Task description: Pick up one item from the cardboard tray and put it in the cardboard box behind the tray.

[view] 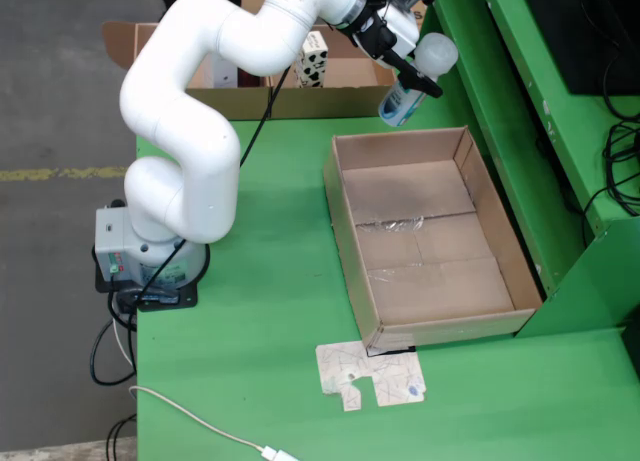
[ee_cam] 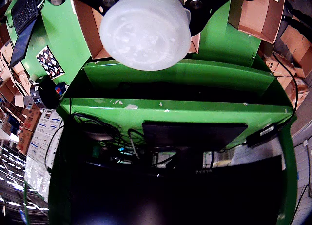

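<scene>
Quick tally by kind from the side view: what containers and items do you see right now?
Cardboard trays: 1, nothing visible inside
Cardboard boxes: 1
Bottles: 1, held in the jaws
Spotted cartons in the box: 1
Flat cardboard scraps: 1
Total: 5

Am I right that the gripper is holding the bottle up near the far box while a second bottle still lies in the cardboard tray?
Not quite. The gripper does hold the bottle up near the far box, but the cardboard tray holds no second bottle: the view from above shows only its bare taped floor.
</scene>
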### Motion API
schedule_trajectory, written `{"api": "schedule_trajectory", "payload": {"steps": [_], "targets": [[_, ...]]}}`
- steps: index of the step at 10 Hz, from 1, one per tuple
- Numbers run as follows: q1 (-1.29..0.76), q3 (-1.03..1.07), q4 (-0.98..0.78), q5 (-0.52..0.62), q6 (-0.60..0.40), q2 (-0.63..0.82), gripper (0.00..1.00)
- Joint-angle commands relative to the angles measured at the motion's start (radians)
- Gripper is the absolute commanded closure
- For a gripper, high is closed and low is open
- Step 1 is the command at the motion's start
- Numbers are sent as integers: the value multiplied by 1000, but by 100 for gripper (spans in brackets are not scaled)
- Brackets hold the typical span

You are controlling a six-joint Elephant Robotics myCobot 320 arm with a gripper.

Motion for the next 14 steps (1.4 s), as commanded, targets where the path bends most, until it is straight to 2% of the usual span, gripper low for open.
{"api": "schedule_trajectory", "payload": {"steps": [1,3,4,5,6,9,14], "targets": [[92,115,-76,-81,75,-30,100],[191,185,-223,-163,181,-40,100],[211,180,-251,-184,213,-32,100],[217,272,-306,-195,236,-91,100],[217,272,-306,-195,236,-91,100],[289,310,-419,-245,334,-94,100],[317,278,-422,-278,372,-68,100]]}}
